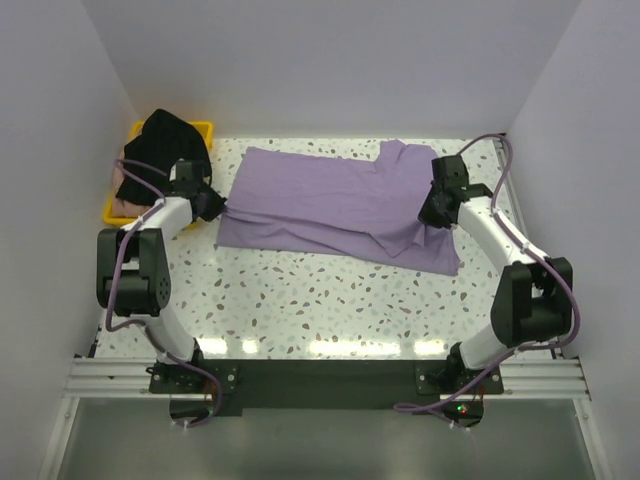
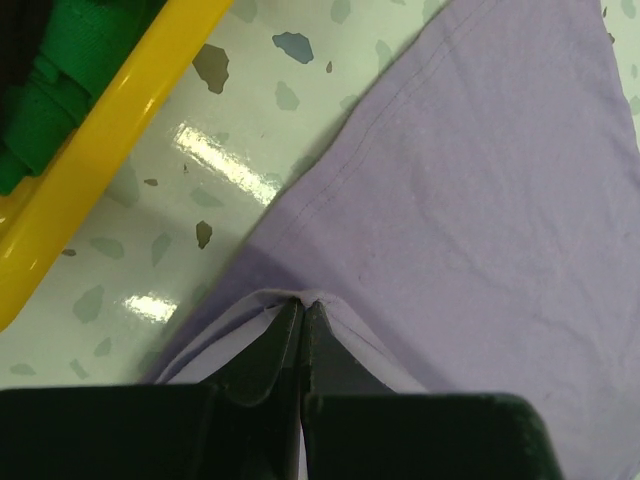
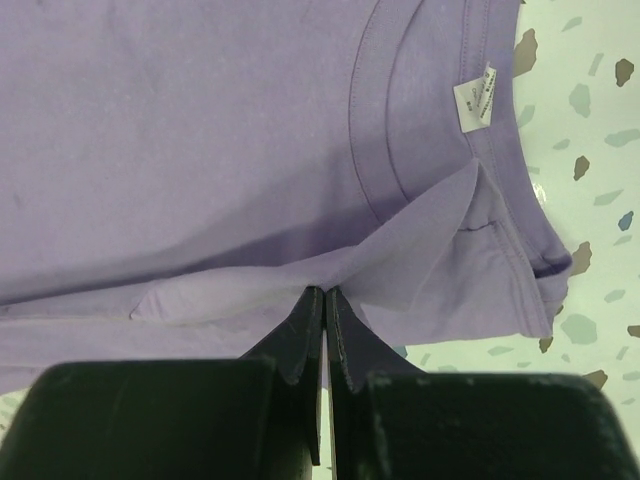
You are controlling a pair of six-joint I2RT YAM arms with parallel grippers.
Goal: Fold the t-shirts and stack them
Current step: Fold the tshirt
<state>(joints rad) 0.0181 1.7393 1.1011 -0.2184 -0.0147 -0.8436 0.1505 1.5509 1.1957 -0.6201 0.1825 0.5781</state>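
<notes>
Left wrist view shows the left gripper (image 2: 302,308) pinched tight on a hem corner of the lavender t-shirt (image 2: 480,200), near the yellow tray (image 2: 100,130). In the right wrist view the right gripper (image 3: 325,295) is likewise clamped on a fold of that shirt, below its white neck label (image 3: 475,97). From above, the shirt lies spread on the speckled table (image 1: 330,300) between both arms, a black t-shirt (image 1: 172,135) drapes over the tray, and what may be a pale pink t-shirt (image 1: 122,198) sits in it.
</notes>
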